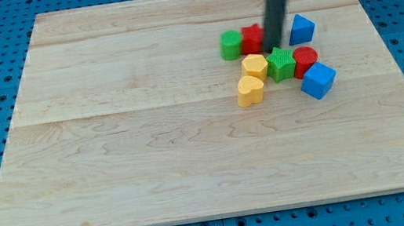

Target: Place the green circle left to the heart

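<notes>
The green circle (pixel 231 45) lies at the left end of the cluster in the upper right of the board. The yellow heart (pixel 249 90) sits below it, at the cluster's lower left. My rod comes down from the view's top, and my tip (pixel 273 46) rests just right of a red block (pixel 253 39) that touches the green circle's right side. The tip is about one block width right of the green circle and above a green star-shaped block (pixel 281 64).
A yellow hexagon block (pixel 254 66) sits between the green circle and the heart. A red cylinder (pixel 305 59) and a blue cube (pixel 318 81) lie right of the star. Another blue block (pixel 301 28) lies right of my tip. The wooden board (pixel 152 152) rests on a blue pegboard.
</notes>
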You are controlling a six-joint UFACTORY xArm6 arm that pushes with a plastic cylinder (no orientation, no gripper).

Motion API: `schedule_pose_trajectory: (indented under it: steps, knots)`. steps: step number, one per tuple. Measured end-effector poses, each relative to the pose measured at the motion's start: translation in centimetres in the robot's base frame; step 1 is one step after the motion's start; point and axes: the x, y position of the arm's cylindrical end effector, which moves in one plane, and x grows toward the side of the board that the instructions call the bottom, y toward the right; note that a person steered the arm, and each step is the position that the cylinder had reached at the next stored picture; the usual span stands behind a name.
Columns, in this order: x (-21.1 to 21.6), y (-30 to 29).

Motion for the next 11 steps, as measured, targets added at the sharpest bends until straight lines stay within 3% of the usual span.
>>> schedule_pose_trajectory:
  steps: [1, 2, 3, 4, 5, 6, 9, 10, 11]
  knots:
    - [-1.6, -4.9]
    - [-3.8, -1.7]
    - [-4.6, -6.3]
    - [-3.2, -15.3]
    - [-0.5, -17.9]
    - [-0.5, -15.5]
    - [-0.5, -16.4]
    - [-3.4, -20.9]
    - [-0.8, -24.3]
